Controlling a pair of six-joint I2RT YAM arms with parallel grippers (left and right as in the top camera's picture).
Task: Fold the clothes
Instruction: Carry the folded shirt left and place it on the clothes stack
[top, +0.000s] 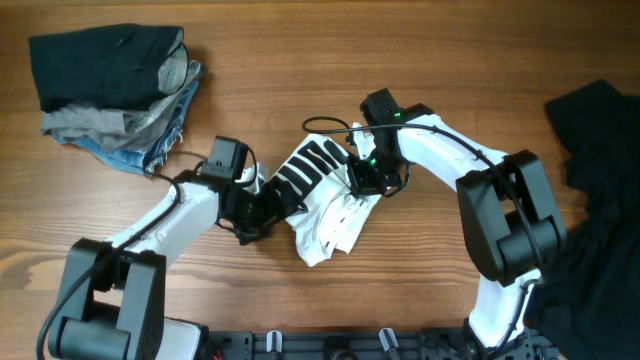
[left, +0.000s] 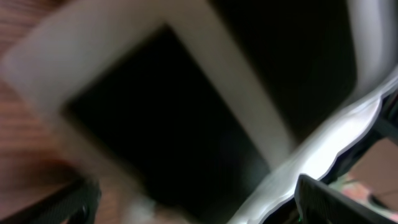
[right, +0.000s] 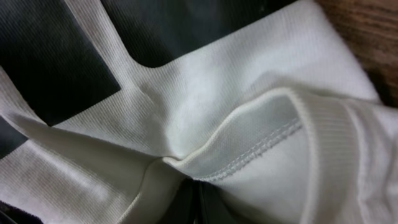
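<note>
Close against the right wrist camera lies the white T-shirt (right: 205, 106), black-printed, one hemmed fold running down toward dark fingers; whether the right gripper (top: 366, 180) pinches it I cannot tell. Overhead, the shirt is bunched mid-table, its long axis far-to-near, with the right gripper at its right edge and the left gripper (top: 262, 212), jaws hidden, at its left, both equally near.

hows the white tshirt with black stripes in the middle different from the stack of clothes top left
The white T-shirt with black stripes lies crumpled and unfolded mid-table; the stack of black, grey and denim clothes sits folded in the far left corner. The left gripper and right gripper are at the T-shirt; nothing touches the stack. Both are fabric on the wooden table.
</note>
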